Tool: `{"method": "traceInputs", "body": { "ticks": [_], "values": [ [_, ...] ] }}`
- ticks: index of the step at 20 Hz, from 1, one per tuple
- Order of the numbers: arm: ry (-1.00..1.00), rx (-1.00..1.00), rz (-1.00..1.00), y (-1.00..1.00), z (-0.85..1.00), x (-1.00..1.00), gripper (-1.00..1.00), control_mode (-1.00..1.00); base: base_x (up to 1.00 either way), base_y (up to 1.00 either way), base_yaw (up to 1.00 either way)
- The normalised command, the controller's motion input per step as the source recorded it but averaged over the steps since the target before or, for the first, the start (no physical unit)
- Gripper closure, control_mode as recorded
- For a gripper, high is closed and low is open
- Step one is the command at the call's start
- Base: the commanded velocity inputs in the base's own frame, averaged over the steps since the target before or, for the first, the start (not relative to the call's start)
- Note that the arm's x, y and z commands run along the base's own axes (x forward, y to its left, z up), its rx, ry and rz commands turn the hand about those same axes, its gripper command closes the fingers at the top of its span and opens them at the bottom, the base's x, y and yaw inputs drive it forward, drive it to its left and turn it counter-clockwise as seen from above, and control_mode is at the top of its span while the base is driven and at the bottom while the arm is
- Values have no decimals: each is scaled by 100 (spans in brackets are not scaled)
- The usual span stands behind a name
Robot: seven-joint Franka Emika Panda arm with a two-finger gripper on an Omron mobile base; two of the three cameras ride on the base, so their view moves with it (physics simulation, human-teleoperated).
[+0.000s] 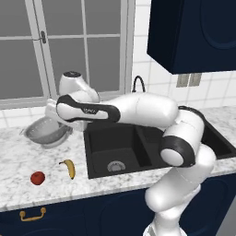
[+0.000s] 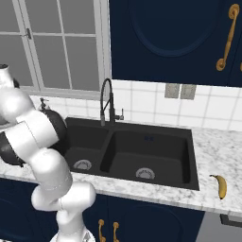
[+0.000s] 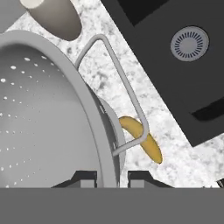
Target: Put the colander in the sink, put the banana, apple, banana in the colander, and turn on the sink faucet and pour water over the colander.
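Your pincer (image 3: 112,177) is clamped shut on the rim of the colander (image 3: 48,109), its 2 fingertips straddling the wall. The colander looks tilted above the tabletop (image 1: 27,152), left of the sink (image 1: 106,147). Past the pincer, 1 banana (image 3: 142,138) lies on the tabletop behind the colander's handle, and the apple (image 1: 38,178) sits near it.

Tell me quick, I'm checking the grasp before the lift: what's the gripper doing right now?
Gripper: closed on the rim of the colander, one fingertip on each side of the wall.
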Motion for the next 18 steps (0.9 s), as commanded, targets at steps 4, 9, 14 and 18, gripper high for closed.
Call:
{"method": "traceInputs", "body": {
  "ticks": [4, 9, 14, 18],
  "values": [
    [0, 22, -29, -70, 3, -57, 100, -100, 0, 0, 0],
    [0, 19, -33, -71, 3, -51, 100, -100, 0, 0, 0],
    [2, 2, -40, -66, 0, -32, 100, -100, 0, 0, 0],
    [5, 0, -34, -69, 0, -13, 100, -100, 0, 0, 0]
  ]
}}
